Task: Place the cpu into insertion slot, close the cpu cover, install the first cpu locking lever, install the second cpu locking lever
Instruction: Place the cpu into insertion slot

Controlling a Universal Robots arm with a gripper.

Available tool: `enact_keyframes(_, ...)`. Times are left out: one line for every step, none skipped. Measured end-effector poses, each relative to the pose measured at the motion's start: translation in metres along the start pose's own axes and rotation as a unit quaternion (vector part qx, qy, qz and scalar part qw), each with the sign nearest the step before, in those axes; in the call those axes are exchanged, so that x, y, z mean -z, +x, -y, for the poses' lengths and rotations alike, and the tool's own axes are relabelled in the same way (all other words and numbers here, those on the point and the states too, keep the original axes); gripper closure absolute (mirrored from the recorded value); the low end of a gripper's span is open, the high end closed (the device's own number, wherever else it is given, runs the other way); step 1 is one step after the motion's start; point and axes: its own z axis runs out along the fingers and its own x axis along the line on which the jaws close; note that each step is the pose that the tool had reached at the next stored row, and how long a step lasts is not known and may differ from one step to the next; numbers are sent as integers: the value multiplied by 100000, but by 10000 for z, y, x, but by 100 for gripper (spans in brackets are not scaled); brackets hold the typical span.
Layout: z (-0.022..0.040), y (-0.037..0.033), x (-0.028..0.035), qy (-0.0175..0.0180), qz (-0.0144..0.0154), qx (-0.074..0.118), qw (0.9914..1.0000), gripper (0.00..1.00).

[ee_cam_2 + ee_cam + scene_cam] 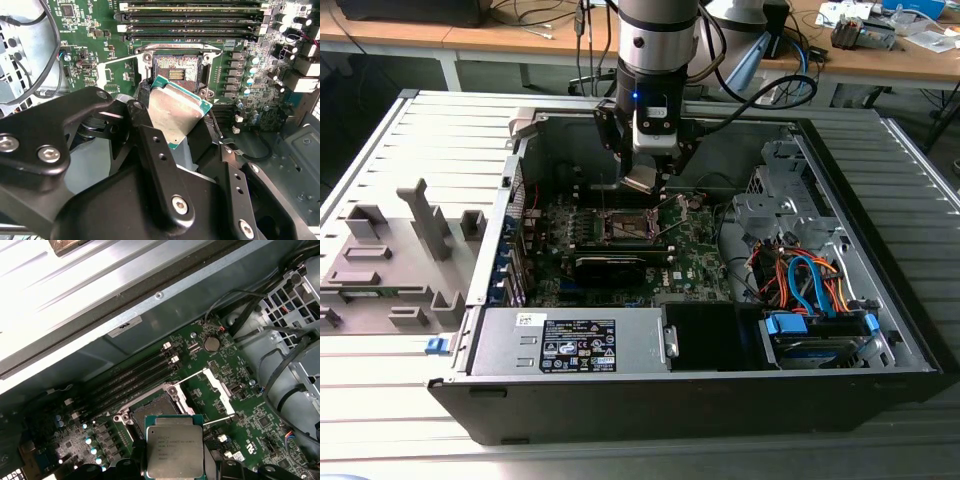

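exterior view: the gripper (645, 182) is hanging inside the open pc case (880, 330), over the green board (700, 265). it is clamping the cpu (642, 181) at its tip. the insertion slot (625, 228) is sitting below the chip and apart from it, no contact. second wrist view: the black fingers (145, 132) are pinching the cpu (175, 112) by two opposite edges, with the grey lid facing the camera and the green rim showing at the corners. the chip is looking tilted against the board plane, not lying flat to it. the slot (176, 70) is lying just beyond the chip's far edge, its dark centre bare and nothing seated in it. first wrist view: the cpu (175, 452) is sitting square in the grip, its edges running at a clear angle to the slot (157, 410) rim. the slot is lying straight ahead of the chip. the cpu cover (220, 392) is standing swung open at the slot's side, and thin lever rods are sticking out beside it. judgement: placement not done yet, and the gap that matters is chip down onto slot.
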Motion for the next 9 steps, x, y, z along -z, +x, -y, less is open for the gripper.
enact_keyframes(0, 0, 0, 0, 1, -42, 100000, 45)
enact_keyframes(0, 0, 0, -1, 10, -161, 100000, 45)
enact_keyframes(0, 0, 0, -3, 13, -232, 100000, 45)
enact_keyframes(0, 0, 0, -4, 15, -297, 100000, 45)
enact_keyframes(0, 0, 0, -3, 19, -336, 99999, 45)
enact_keyframes(0, 0, 0, -7, 25, -425, 99999, 45)
enact_keyframes(0, 0, 0, -6, 29, -495, 99999, 45)
enact_keyframes(0, 0, 0, -6, 33, -539, 99999, 45)
enact_keyframes(0, 0, 0, -10, 37, -600, 99998, 45)
